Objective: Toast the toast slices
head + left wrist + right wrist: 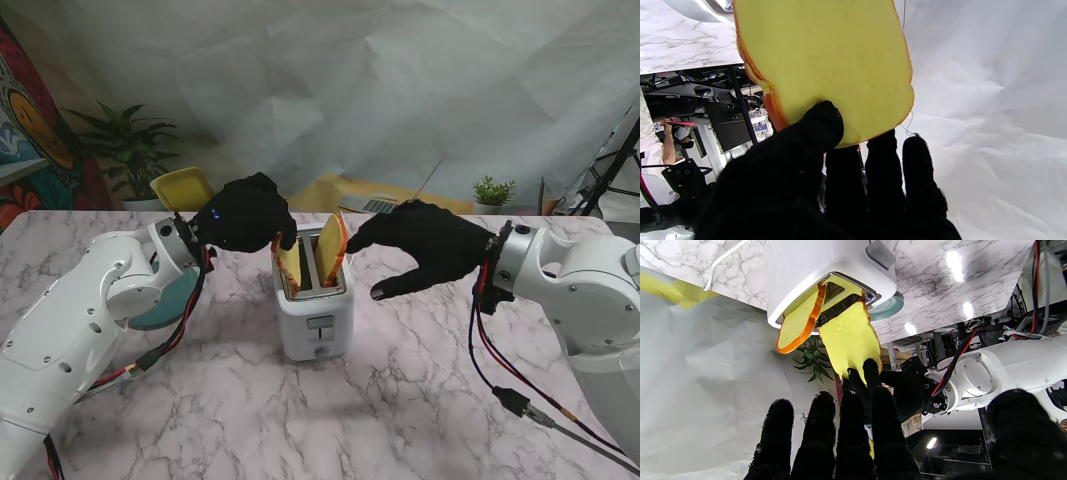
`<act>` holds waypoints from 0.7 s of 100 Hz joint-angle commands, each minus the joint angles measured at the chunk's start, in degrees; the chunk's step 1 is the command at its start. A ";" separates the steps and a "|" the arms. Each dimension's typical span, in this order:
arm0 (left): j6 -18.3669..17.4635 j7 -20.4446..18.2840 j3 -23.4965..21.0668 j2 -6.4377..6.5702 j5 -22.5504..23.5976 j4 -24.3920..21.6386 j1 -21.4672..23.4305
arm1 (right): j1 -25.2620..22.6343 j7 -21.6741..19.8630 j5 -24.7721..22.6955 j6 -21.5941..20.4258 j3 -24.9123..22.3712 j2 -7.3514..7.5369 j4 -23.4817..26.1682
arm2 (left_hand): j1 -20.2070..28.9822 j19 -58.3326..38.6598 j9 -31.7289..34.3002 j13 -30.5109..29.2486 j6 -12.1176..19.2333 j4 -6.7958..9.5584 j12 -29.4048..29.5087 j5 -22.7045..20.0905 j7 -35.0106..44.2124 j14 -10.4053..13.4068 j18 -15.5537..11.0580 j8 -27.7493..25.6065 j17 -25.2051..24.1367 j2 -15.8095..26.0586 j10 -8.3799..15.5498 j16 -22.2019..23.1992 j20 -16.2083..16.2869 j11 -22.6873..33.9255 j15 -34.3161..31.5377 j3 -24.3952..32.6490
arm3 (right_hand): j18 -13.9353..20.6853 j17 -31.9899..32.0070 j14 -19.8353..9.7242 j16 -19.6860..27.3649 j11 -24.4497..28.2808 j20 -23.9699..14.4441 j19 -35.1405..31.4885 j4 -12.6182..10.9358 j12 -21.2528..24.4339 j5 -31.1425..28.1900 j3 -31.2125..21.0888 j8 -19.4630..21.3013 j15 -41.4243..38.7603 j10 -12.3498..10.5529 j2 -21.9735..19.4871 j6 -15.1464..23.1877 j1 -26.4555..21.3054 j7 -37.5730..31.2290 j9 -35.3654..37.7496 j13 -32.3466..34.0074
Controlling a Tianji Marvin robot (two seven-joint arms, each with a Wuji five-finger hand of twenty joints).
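left hand (250, 213): thumb and fingers pinching top edge of left yellow orange-crusted toast slice (289, 262), half-seated in white two-slot toaster (314, 318) on marble counter (400, 400) | right hand (425, 247): fingers spread, empty, beside second slice (330, 249) | step: seating slices | next: release, push both down, press lever (320, 324)

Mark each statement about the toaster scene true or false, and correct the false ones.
1. Two toast slices stand in the toaster. True: the left slice and the right slice both stick up from its slots.
2. The left hand holds nothing. False: its fingers grip the left slice.
3. The right hand is open, fingers spread. True.
4. The toaster lies on its side. False: it stands upright on the marble table.
5. A teal plate lies on the robot's left side of the toaster. True.
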State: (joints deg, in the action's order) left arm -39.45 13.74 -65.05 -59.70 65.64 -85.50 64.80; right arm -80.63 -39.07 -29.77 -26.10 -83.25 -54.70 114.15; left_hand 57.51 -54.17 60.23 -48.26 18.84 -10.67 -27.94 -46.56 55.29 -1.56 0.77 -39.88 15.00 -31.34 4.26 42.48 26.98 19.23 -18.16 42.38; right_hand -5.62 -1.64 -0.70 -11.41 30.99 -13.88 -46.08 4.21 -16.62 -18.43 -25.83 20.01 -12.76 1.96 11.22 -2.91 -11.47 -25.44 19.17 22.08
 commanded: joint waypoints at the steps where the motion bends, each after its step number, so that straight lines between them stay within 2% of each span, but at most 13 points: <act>1: 0.37 -0.83 0.40 -0.40 -0.32 0.03 -0.72 | -0.18 -0.13 -0.31 -0.05 -0.15 0.03 0.02 | 5.41 -0.53 0.65 1.15 -0.61 3.01 -0.21 -4.80 11.76 0.21 -0.96 -1.58 -1.14 4.42 5.83 -0.28 -0.38 2.69 -1.30 -1.03 | 0.77 0.17 -1.22 0.78 -1.06 0.28 0.17 1.27 0.33 2.16 -0.19 -0.69 0.69 -1.01 0.02 1.72 2.20 -0.24 -0.49 -0.92; 53: 1.26 -2.30 4.22 -0.66 -2.07 2.30 -2.83 | -2.10 -0.08 -0.58 -0.55 -2.43 0.10 0.81 | 5.71 -0.35 0.23 1.44 -1.89 3.31 0.22 -3.05 9.71 -0.36 -0.20 0.24 -1.06 6.24 4.60 -0.59 -0.36 1.60 -1.39 -2.78 | 0.67 0.14 -1.13 0.79 -1.06 0.24 0.15 1.31 0.33 2.02 -0.72 -0.65 0.72 -1.06 0.51 1.71 2.06 -0.35 -0.48 -0.91; 70: 1.14 -5.62 4.40 -0.25 -2.18 2.20 -3.09 | -2.62 -0.07 -0.62 -0.55 -2.95 0.11 0.96 | 5.83 0.70 -0.30 2.19 -2.66 3.59 0.56 -1.54 7.59 -0.24 0.29 1.73 -1.44 8.05 3.83 -1.06 -0.54 0.07 -1.15 -5.05 | 0.73 0.15 -1.05 0.80 -1.08 0.25 0.15 1.33 0.34 1.98 -0.87 -0.65 0.73 -1.06 0.69 1.75 1.93 -0.37 -0.49 -0.91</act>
State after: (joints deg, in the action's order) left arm -38.25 9.94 -60.75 -60.13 63.48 -83.26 62.00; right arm -82.81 -39.06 -30.18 -26.73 -86.08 -54.70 114.91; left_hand 59.06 -54.17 59.45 -47.84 18.56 -10.67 -27.33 -45.72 55.29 -1.56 0.77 -37.62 14.77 -29.24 4.26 42.36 26.96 18.42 -18.18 38.81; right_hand -5.62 -1.67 -0.69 -11.22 30.99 -13.88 -46.08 4.21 -16.62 -18.43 -25.83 20.01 -12.76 1.96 11.22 -2.91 -11.47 -25.44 19.17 22.08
